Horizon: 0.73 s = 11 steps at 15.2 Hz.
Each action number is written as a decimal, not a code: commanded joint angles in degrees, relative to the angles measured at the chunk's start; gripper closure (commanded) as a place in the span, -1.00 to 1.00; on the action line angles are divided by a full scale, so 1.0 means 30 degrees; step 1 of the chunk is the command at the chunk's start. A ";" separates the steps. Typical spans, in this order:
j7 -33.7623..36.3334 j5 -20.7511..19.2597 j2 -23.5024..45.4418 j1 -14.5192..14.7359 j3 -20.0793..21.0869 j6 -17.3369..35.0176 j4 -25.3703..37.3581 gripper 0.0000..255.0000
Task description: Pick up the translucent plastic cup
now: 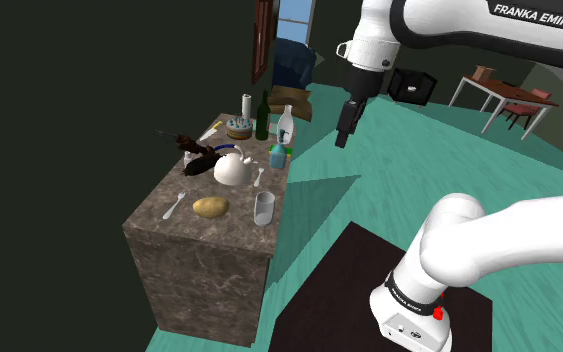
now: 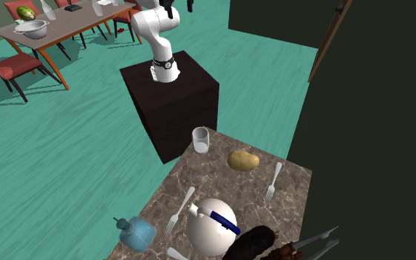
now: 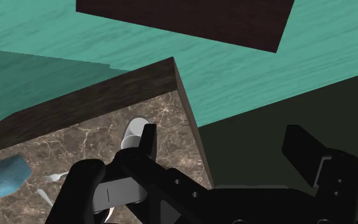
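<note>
The translucent cup [image 1: 264,207] stands upright at the near corner of the marble-topped table [image 1: 184,235], on the side toward the stand. From the second exterior view the cup [image 2: 201,139] sits at the table's corner closest to the dark stand [image 2: 176,96]. My gripper [image 1: 343,135] hangs high over the teal floor, off the table's edge and well above the cup. Through the wrist camera the gripper [image 3: 225,149] is open, its fingers wide apart with nothing between them. The cup [image 3: 133,132] peeks out beside one fingertip [image 3: 149,141], far below it.
A potato [image 1: 210,207] lies just beside the cup, and a fork [image 1: 174,207] beyond it. Farther back stand a white kettle [image 1: 232,168], a blue bottle [image 1: 277,155], a dark green bottle [image 1: 262,117] and other small items. A dining table with chairs [image 2: 58,29] stands across the floor.
</note>
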 commanded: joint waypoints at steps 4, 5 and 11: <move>-0.0181 -0.0083 0.0866 -0.0052 -0.0095 0.2024 -0.1159 -1.00; -0.0239 -0.0109 0.1214 -0.0070 -0.0128 0.2708 -0.1496 -1.00; -0.0581 -0.0235 0.3906 -0.0179 -0.0322 0.6864 -0.2960 -1.00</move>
